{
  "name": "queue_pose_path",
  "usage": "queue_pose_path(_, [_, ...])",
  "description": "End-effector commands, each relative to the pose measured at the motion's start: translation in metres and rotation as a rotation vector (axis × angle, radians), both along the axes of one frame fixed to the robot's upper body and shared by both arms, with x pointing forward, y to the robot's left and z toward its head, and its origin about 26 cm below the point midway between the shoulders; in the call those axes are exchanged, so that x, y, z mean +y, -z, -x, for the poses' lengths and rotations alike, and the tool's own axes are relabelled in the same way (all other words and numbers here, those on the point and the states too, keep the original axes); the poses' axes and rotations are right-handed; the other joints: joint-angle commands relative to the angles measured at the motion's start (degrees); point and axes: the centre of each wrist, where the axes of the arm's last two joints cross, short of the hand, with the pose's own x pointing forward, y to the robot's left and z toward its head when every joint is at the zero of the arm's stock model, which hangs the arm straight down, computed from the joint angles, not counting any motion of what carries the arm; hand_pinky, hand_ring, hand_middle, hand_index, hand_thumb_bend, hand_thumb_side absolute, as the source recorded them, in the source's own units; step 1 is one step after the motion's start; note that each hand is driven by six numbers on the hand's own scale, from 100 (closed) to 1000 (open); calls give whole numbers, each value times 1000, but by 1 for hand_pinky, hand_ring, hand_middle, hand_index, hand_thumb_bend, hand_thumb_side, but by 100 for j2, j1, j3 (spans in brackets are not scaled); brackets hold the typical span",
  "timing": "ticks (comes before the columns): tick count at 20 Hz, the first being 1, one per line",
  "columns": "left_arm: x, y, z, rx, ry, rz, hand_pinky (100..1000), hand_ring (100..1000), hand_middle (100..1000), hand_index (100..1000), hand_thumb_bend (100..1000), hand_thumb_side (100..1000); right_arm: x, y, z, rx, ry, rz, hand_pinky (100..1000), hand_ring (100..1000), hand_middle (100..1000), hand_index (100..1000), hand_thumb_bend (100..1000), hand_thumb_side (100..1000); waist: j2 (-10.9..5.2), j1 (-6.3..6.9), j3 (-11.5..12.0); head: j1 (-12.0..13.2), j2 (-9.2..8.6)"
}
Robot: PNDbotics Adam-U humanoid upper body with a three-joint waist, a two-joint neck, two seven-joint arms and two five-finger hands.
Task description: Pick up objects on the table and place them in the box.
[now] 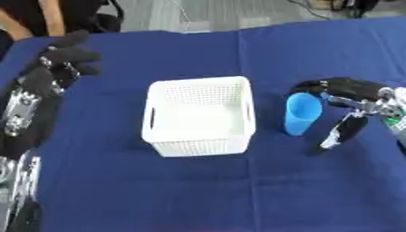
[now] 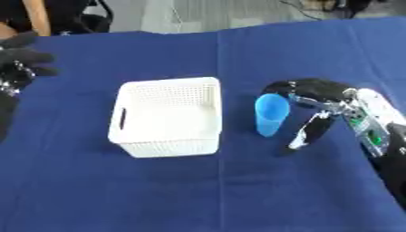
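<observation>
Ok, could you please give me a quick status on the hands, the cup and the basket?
Right hand fingers curled beside blue cup, contact unclear. Left hand idle, far left. Cup upright on table, right of white basket. Nothing between cup and basket.

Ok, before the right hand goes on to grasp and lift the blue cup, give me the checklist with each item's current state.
1. Blue cup upright on the blue table: ok.
2. Right hand placed at the cup, fingers curved over its far side, thumb hanging on its right: ok.
3. Fingers and thumb actually closed on the cup: not ok, a gap shows between thumb and cup.
4. White box open-topped, nothing visible inside: ok.
5. Path from cup to box free of other things: ok.
6. Left hand away from the box, raised at the table's far left: ok.
</observation>
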Motion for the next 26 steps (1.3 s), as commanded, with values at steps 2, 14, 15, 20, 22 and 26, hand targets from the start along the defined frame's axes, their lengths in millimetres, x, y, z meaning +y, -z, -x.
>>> queue_pose_path(2, [1, -9, 1, -27, 10, -22, 777, 819, 946, 848, 860, 947, -4, -5, -1, -18, 7, 7, 783, 859, 939, 985, 901, 483, -62, -14, 7, -32, -71])
queue_pose_path(14, [1, -7, 1, -22, 10, -22, 777, 820, 947, 847, 859, 950, -5, -2, -1, 2, 12, -29, 766, 854, 944, 996, 967, 446, -68, -15, 5, -24, -80])
queue_pose_path(15, [1, -7, 1, -21, 10, -22, 777, 820, 947, 847, 858, 950, -5, -2, -1, 9, 13, -41, 764, 854, 945, 997, 977, 442, -68, -15, 4, -22, -80])
queue_pose_path(20, [1, -7, 1, -20, 9, -22, 778, 820, 947, 846, 857, 951, -4, 5, -1, 74, 26, -134, 738, 848, 963, 1000, 1000, 408, -67, -5, 0, -25, -88])
queue_pose_path(22, [1, -7, 1, -20, 9, -21, 777, 819, 947, 846, 857, 951, -3, 7, -1, 98, 30, -162, 735, 848, 964, 1000, 1000, 408, -67, -2, -1, -34, -92])
queue_pose_path(26, [1, -7, 1, -20, 10, -21, 778, 819, 948, 846, 857, 951, 0, 9, -2, 129, 33, -195, 729, 846, 968, 1000, 1000, 406, -66, 1, 0, -42, -91])
